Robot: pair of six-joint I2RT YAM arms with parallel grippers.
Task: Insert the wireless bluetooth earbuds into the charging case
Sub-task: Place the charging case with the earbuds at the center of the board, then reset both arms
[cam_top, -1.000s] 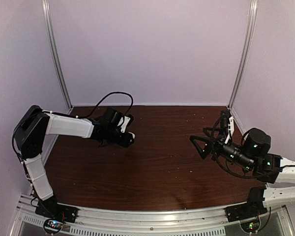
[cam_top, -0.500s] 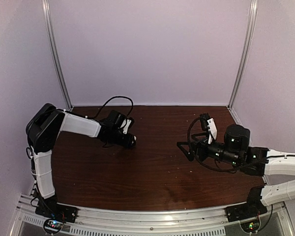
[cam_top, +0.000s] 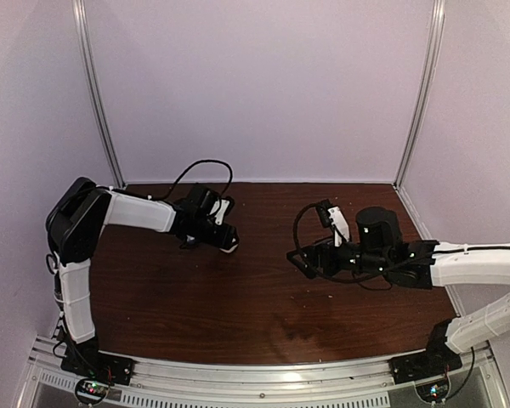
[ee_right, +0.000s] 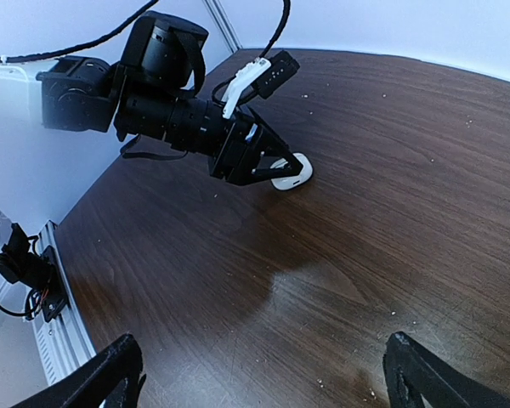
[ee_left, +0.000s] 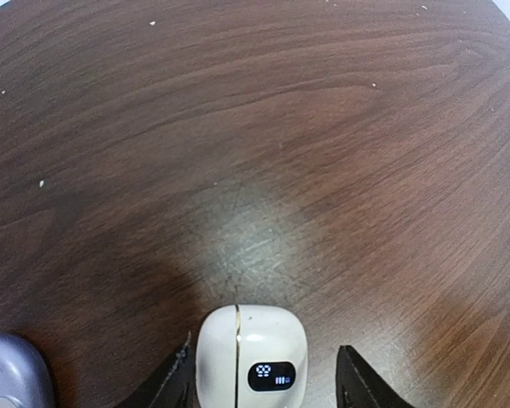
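Note:
The white charging case (ee_left: 251, 357) lies closed on the dark wood table, a small lit display on its face. My left gripper (ee_left: 266, 348) straddles it with jaws open: the left finger (ee_left: 174, 384) is against the case, the right finger (ee_left: 361, 387) stands apart. From above, the case (cam_top: 231, 243) shows at the left gripper (cam_top: 221, 236) tip, back left. My right gripper (cam_top: 302, 255) hovers wide open over mid-table, holding nothing. In the right wrist view the case (ee_right: 291, 174) sits far ahead of the right gripper (ee_right: 263, 361). The case is that of wireless bluetooth earbuds.
A rounded bluish-purple thing (ee_left: 8, 374) lies just left of the case, cut off by the frame edge. The table (cam_top: 263, 297) is walled at the back and sides, with metal posts (cam_top: 98, 93) at the back corners. Pale crumbs dot the wood.
My right arm has reached leftward from the right edge toward mid-table, still open. The left gripper has widened around the case, which now rests on the table.

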